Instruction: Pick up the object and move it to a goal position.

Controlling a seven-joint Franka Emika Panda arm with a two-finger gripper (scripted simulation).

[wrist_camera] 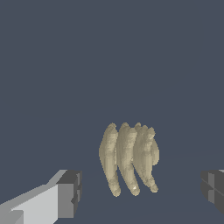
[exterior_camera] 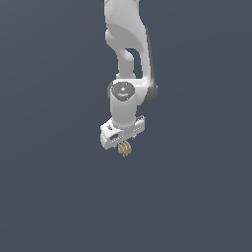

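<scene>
- My gripper (wrist_camera: 140, 192) has its fingers spread wide, with clear space between each dark pad (wrist_camera: 72, 192) and the object (wrist_camera: 129, 159).
- The object, a tan cluster of short curved spikes, sits between my fingers without touching either one, closer to one pad than to the other.
- In the exterior view it peeks out just beneath my white gripper (exterior_camera: 124, 146), at the lower edge.
- All around is plain dark surface (exterior_camera: 197, 197), uncluttered on every side.
</scene>
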